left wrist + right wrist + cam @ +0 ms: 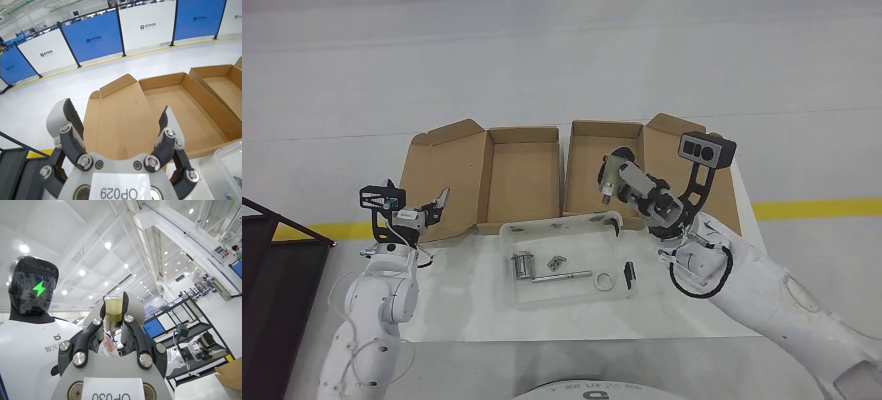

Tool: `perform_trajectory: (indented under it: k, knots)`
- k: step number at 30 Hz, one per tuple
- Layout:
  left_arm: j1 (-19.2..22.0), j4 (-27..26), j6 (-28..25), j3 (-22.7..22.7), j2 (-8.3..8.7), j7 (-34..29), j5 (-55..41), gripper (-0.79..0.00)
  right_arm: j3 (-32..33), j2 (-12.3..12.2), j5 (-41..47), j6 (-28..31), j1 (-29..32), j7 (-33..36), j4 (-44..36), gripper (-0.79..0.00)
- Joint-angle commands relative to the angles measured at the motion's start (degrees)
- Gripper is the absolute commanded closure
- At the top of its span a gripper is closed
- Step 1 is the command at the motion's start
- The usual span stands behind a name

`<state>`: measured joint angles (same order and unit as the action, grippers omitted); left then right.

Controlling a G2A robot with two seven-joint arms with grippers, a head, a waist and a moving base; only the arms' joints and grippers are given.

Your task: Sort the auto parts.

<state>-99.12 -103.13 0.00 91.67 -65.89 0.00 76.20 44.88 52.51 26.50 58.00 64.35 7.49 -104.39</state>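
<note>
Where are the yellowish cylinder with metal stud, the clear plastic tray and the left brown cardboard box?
Yellowish cylinder with metal stud [113, 309]: right wrist view, translucent body.
Clear plastic tray [562, 293]: top view, bare floor.
Left brown cardboard box [522, 185]: top view, bare floor.

Top view: overhead, looking down onto the desk [472, 295].
Left wrist view: low, near, facing the cardboard boxes [179, 106], shared with top view.
Right wrist view: tilted up at the ceiling [75, 237].

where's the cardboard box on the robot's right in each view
Top view: the right box lies beside the left box, with the right end effector over it.
Left wrist view: just past the left box, flaps open.
Right wrist view: one cardboard corner, probably its flap, past the end effector gripping a yellowish part.
Shared landmark: the left box, top and left wrist views.
</note>
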Motion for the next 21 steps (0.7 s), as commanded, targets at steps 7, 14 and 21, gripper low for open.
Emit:
perform_trajectory:
  k: [7, 14, 21]
  knots:
    - [0.0, 0.0, 0.0, 0.0, 0.00, 0.0, 0.0, -0.785, 8.3, 3.8, 26.0, 0.0, 4.1, 30.5, 4.2, 0.000]
    - [0.0, 0.0, 0.0, 0.0, 0.00, 0.0, 0.0, -0.785, 14.3, 7.3, 26.8, 0.0, 6.4, 38.8, 8.7, 0.000]
    - [0.0, 0.0, 0.0, 0.0, 0.00, 0.0, 0.0, -0.785, 25.6, 10.3, 3.6, 0.0, 9.3, 30.1, 15.8, 0.000]
